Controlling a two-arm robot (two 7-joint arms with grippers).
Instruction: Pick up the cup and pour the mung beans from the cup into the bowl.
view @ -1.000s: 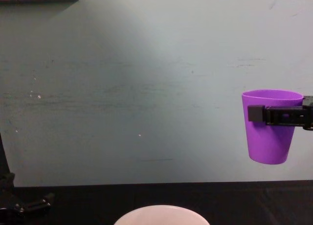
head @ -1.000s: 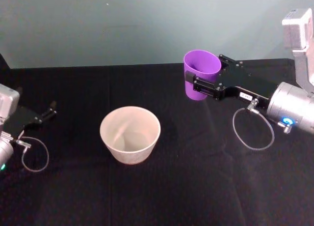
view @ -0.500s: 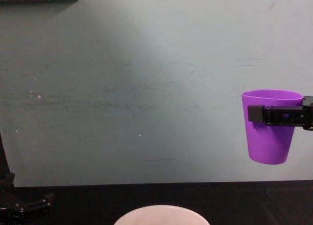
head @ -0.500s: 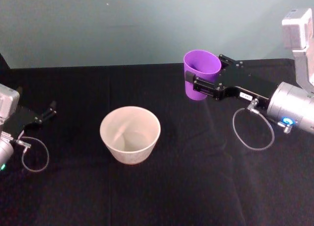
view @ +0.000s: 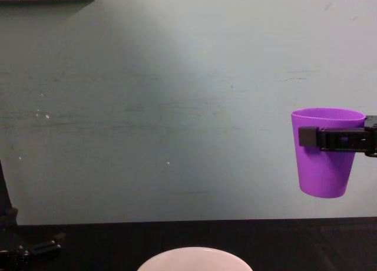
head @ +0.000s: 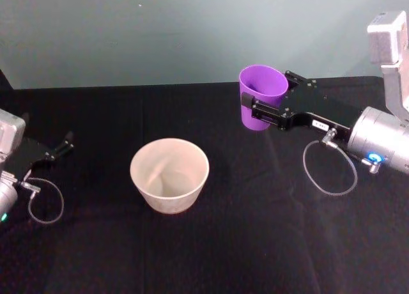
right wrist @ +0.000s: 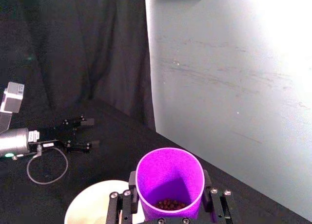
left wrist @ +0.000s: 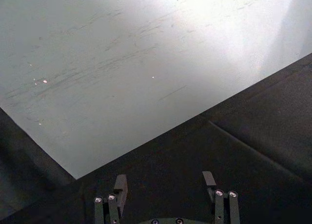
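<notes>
**Figure.** We see the right claw (head: 268,92) clenched around the cup (view: 326,174) just under its rim, holding it upright and clear above the desk (head: 255,236). The mung beans (right wrist: 169,204) lie at the cup's bottom, between the claw's fingers. The bowl (head: 169,174) stands below and to this claw's left, well apart from it, with bare desk between the two rims. The left claw (left wrist: 165,185), fingers spread, sits far to the left, low over the desk.

No legible text anywhere — white label (head: 317,123) unreadable
</notes>
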